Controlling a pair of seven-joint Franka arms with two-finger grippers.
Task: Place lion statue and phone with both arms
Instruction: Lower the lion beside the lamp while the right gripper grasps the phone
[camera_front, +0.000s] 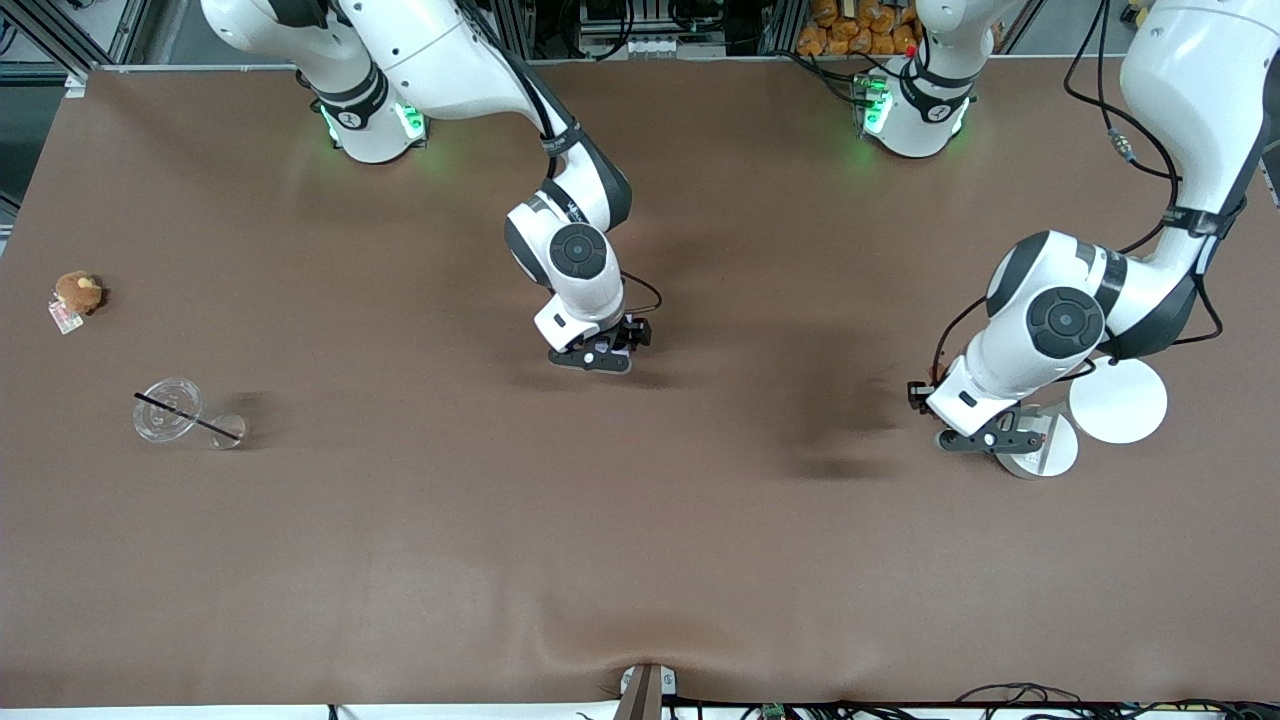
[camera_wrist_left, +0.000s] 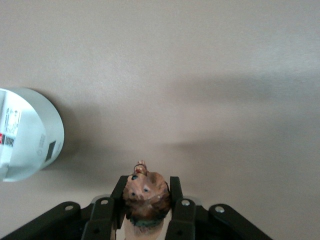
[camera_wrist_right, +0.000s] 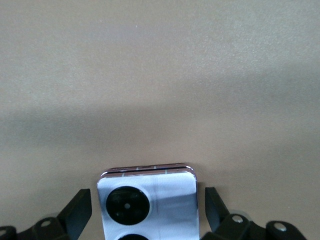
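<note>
Brown cloth covers the surface (camera_front: 640, 560), and we have both arms over it. Our left gripper (camera_wrist_left: 146, 205) is clamped on the lion statue (camera_wrist_left: 146, 196): the reddish-brown figurine sits squeezed between the two fingers (camera_wrist_left: 175, 192), its face turned toward the wrist camera. We judge the hold is tight so the narrow piece cannot twist on the way to its spot. In the front view this gripper (camera_front: 985, 440) is raised over the left arm's end of the surface, right by a small white disc (camera_front: 1045, 455) with a larger white disc (camera_front: 1118, 401) beside it; the wrist view shows a white round object (camera_wrist_left: 27, 134) off to the side of the gripper.

Our right gripper (camera_wrist_right: 148, 210) stands wide, and the phone (camera_wrist_right: 148, 202) lies between the fingers (camera_wrist_right: 80, 210) with a clear gap on each side, so nothing is pinching it. We cannot tell whether the lavender flip phone rests flat on the cloth. The front view puts this gripper (camera_front: 600, 352) low over the middle of the surface.

Well away from either gripper, toward the right arm's end, lie a clear plastic cup with a black straw (camera_front: 185, 415) and a brown plush with a tag (camera_front: 77, 295).
</note>
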